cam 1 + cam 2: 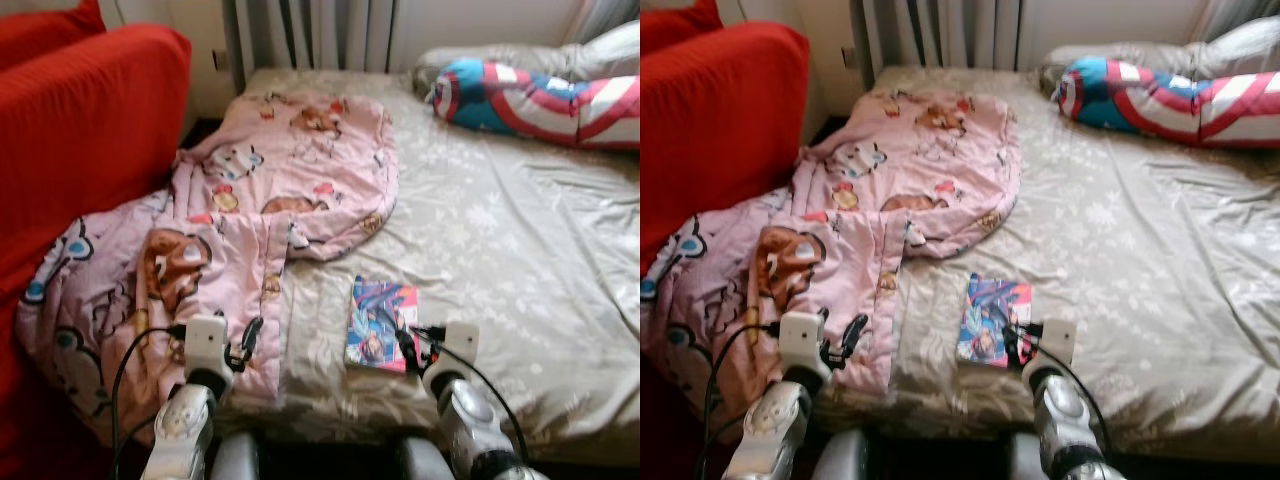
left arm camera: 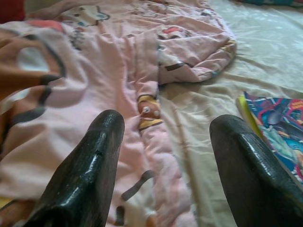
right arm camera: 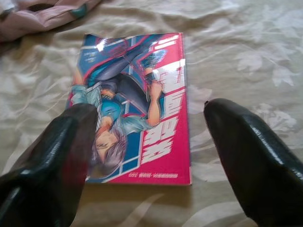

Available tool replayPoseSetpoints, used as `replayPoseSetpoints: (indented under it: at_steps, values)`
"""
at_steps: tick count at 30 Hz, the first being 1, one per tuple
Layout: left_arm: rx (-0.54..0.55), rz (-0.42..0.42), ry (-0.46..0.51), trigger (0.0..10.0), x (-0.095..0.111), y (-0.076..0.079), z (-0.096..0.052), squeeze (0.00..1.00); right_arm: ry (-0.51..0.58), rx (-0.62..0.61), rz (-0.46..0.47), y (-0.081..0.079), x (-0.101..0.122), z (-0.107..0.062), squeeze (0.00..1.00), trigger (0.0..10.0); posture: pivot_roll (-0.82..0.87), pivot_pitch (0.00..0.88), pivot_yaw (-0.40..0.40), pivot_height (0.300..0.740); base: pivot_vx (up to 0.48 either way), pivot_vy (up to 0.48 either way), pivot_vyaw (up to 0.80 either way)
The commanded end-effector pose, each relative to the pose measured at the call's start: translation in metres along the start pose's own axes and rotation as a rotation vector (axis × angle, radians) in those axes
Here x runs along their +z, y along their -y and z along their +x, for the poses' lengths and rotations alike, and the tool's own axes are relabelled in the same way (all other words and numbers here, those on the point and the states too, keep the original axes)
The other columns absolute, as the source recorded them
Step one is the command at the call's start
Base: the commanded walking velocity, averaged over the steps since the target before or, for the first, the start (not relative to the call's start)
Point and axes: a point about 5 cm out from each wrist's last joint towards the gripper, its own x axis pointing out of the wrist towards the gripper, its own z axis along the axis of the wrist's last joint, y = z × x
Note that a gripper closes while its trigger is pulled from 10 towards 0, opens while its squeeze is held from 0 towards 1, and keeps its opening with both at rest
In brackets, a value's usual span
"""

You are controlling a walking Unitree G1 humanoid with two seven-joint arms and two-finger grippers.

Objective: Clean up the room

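A colourful comic book (image 1: 381, 322) lies flat on the beige floral bed sheet (image 1: 520, 240), near the bed's front edge. My right gripper (image 3: 151, 137) hovers open just above the book's (image 3: 137, 94) near edge, one finger over its cover. A pink cartoon-print blanket (image 1: 250, 210) is crumpled across the bed's left half and spills over the side. My left gripper (image 2: 165, 142) is open over the blanket's (image 2: 85, 94) lower edge, with nothing between its fingers.
A red sofa (image 1: 80, 130) stands close against the bed's left side. A star-and-stripe shield cushion (image 1: 540, 100) and a grey pillow (image 1: 500, 58) lie at the head of the bed on the right. Curtains (image 1: 310, 30) hang behind.
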Motion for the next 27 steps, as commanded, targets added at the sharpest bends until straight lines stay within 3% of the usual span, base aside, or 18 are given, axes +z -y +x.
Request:
replayPoseSetpoints:
  at_steps: [1, 2, 9, 10, 11, 12, 27]
  values:
    - [-0.016, 0.012, 0.001, 10.0, 0.003, 0.000, 0.002, 0.00, -0.014, -0.011, 0.027, 0.000, -0.001, 0.001, 0.68, 10.0, -0.05, 0.173, -0.009, 0.615, 0.000, 0.000, 0.00]
    - [-0.021, 0.015, 0.005, 10.0, 0.005, 0.000, 0.003, 0.00, -0.012, -0.015, 0.037, -0.002, 0.002, 0.002, 1.00, 10.0, -0.04, 0.186, -0.006, 0.615, 0.000, 0.000, 0.00]
    - [-0.044, 0.024, 0.028, 10.0, 0.017, 0.003, 0.003, 0.00, -0.025, -0.037, 0.084, -0.001, 0.003, 0.004, 1.00, 10.0, 0.00, 0.250, 0.008, 0.615, 0.000, 0.000, 0.00]
    - [-0.044, 0.023, 0.032, 10.0, 0.018, 0.003, 0.002, 0.00, -0.023, -0.035, 0.088, -0.001, 0.002, 0.004, 0.38, 10.0, 0.00, 0.263, 0.012, 0.615, 0.000, 0.000, 0.00]
    - [-0.044, 0.023, 0.035, 10.0, 0.019, 0.003, 0.001, 0.00, -0.021, -0.034, 0.091, -0.001, 0.002, 0.003, 0.38, 10.0, 0.00, 0.267, 0.013, 0.615, 0.000, 0.000, 0.00]
    - [-0.041, 0.018, 0.040, 10.0, 0.021, 0.003, 0.000, 0.00, -0.023, -0.034, 0.097, -0.001, 0.001, 0.003, 0.00, 10.0, 0.01, 0.283, 0.017, 0.615, 0.000, 0.000, 0.00]
    - [-0.008, 0.030, 0.002, 10.0, 0.024, -0.006, -0.028, 0.00, 0.010, -0.005, 0.200, -0.005, 0.007, 0.006, 0.00, 10.0, 0.06, 0.331, 0.042, 0.615, 0.000, 0.000, 0.00]
